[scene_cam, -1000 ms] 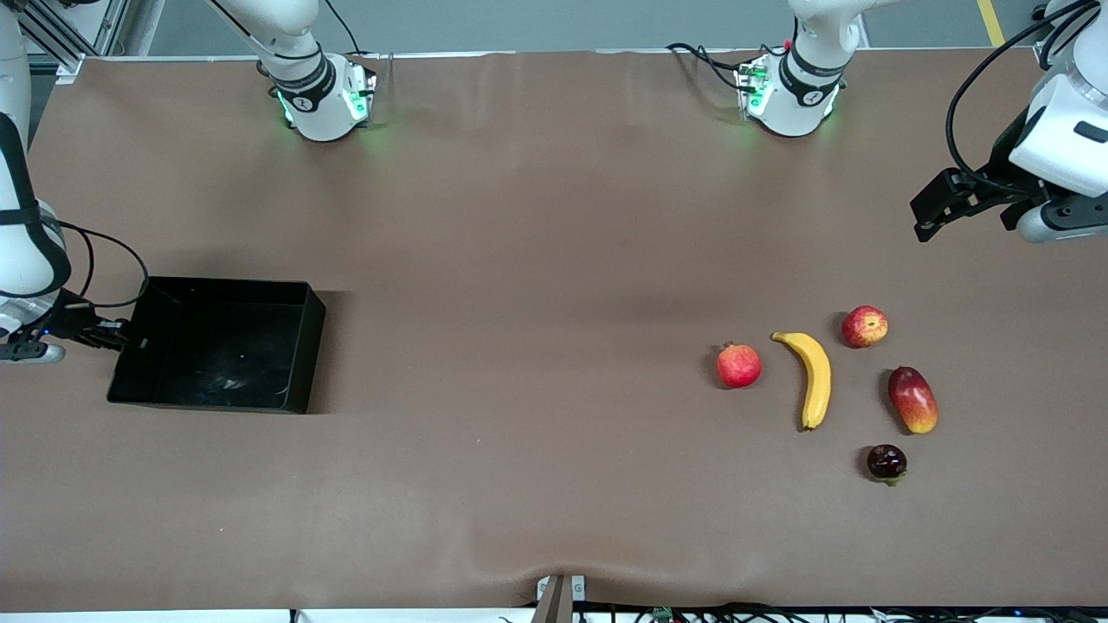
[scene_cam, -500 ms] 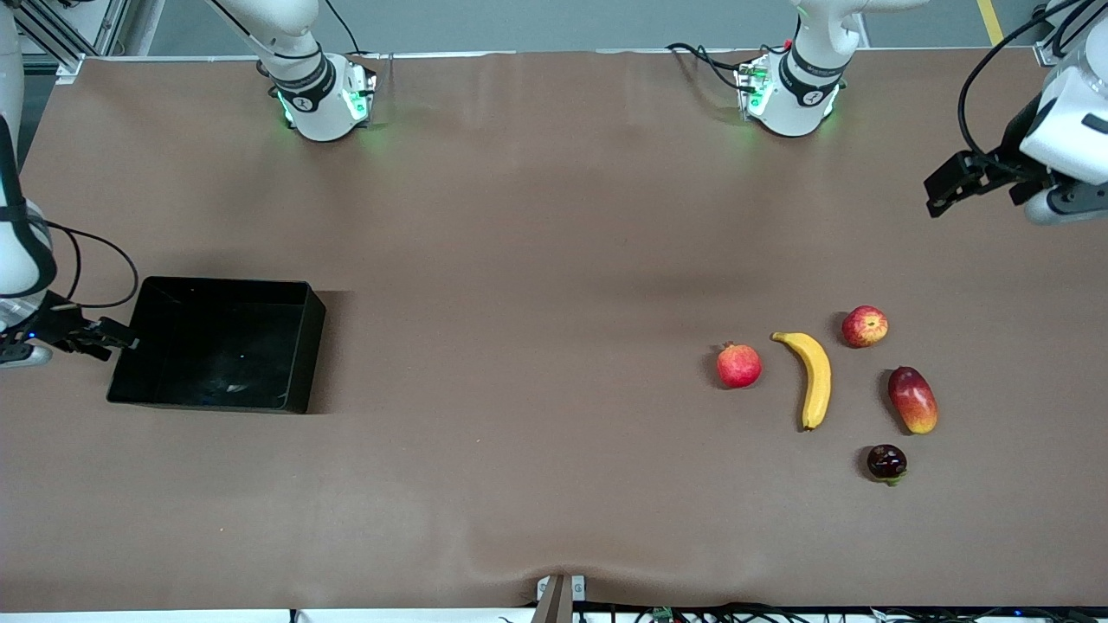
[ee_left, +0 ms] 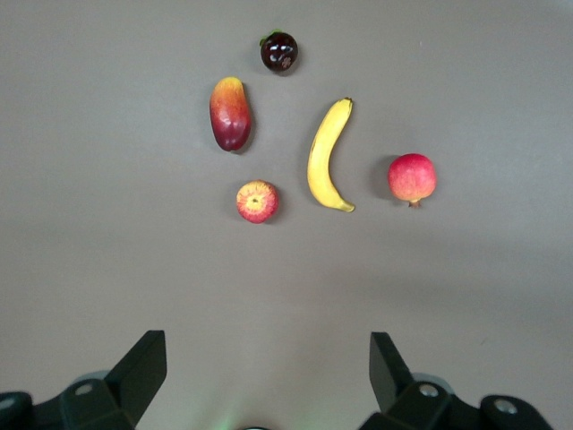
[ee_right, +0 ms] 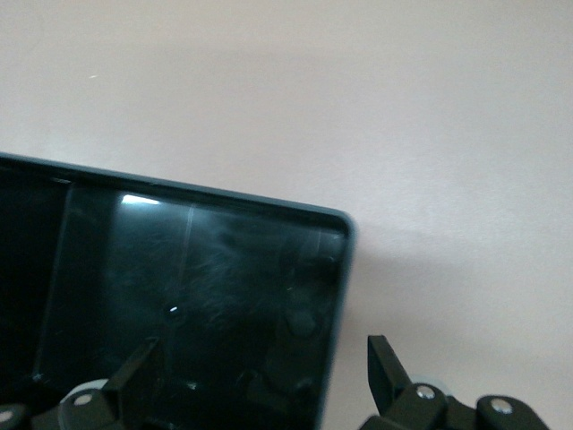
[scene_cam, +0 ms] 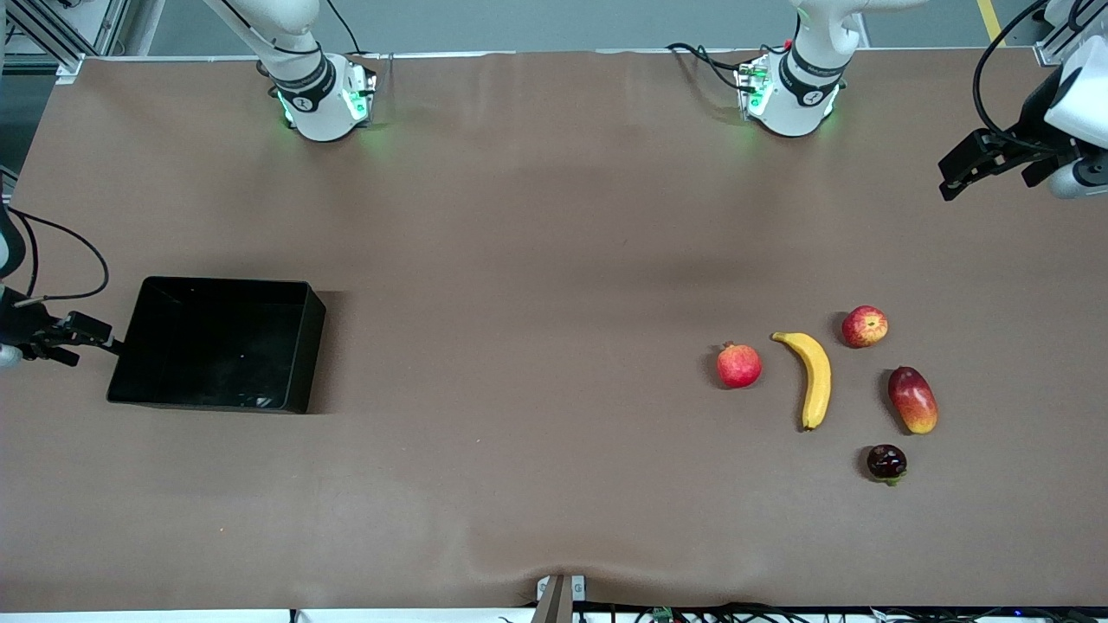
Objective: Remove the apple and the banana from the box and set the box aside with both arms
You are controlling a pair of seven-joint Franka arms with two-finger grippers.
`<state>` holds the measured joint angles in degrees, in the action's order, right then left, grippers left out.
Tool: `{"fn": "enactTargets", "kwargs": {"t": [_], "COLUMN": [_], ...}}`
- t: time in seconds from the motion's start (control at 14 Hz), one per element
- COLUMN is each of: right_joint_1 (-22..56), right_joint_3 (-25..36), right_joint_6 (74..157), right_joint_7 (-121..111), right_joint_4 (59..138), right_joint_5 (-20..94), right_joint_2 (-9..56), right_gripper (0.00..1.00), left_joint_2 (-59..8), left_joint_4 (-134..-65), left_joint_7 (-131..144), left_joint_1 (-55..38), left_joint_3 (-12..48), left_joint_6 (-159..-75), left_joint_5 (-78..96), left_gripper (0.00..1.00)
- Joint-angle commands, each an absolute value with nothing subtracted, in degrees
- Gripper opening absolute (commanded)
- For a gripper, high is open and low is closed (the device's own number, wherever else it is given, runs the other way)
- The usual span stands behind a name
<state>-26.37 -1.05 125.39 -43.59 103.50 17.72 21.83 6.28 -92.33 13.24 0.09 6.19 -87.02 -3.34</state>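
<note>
Two white arm bases stand at the top edge of the front view, on a bench (scene_cam: 537, 216) covered with brown cloth; a grey floor strip shows above it. The black box (scene_cam: 216, 344) lies toward the right arm's end. The right tool (scene_cam: 76, 339) is just beside the box wall, at its 9 o'clock; its opening cannot be told here. Five fruits lie toward the left arm's end: the banana (scene_cam: 814, 379), with the apple (scene_cam: 865, 326) at its 2 o'clock, a pomegranate (scene_cam: 738, 364) at its 9 o'clock, a mango (scene_cam: 912, 399) and a small dark fruit (scene_cam: 886, 462). The left tool (scene_cam: 982, 164) hangs over bare cloth, well apart from them.

The left wrist view shows its fingers (ee_left: 143, 363) spread wide and empty, all fruits in sight.

The right wrist view shows fingers (ee_right: 383, 365) wide, empty, over the glossy box corner.
</note>
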Motion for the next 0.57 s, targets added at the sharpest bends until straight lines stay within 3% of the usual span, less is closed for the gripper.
{"fn": "enactTargets", "kwargs": {"t": [0.0,0.29,0.5], "right_joint_1": [-24.1,-18.5,-13.4], "right_joint_3": [-1.1,-1.3,-1.3], "right_joint_6": [117.8,102.4,97.8], "right_joint_7": [-37.0,-23.0,-15.1], "right_joint_4": [100.5,92.6,92.1], "right_joint_5": [12.7,6.9,4.0], "right_joint_2": [18.6,15.6,9.9], "right_gripper": [1.00,1.00,1.00], "left_joint_2": [5.2,3.7,3.3], "left_joint_4": [-89.3,-86.8,-86.2], "left_joint_7": [12.3,12.5,12.5], "left_joint_1": [1.1,1.1,0.3], "left_joint_3": [6.9,6.5,7.0], "left_joint_6": [-86.7,-86.0,-85.4], "left_joint_5": [-2.1,-2.0,-2.0], "left_gripper": [1.00,1.00,1.00]}}
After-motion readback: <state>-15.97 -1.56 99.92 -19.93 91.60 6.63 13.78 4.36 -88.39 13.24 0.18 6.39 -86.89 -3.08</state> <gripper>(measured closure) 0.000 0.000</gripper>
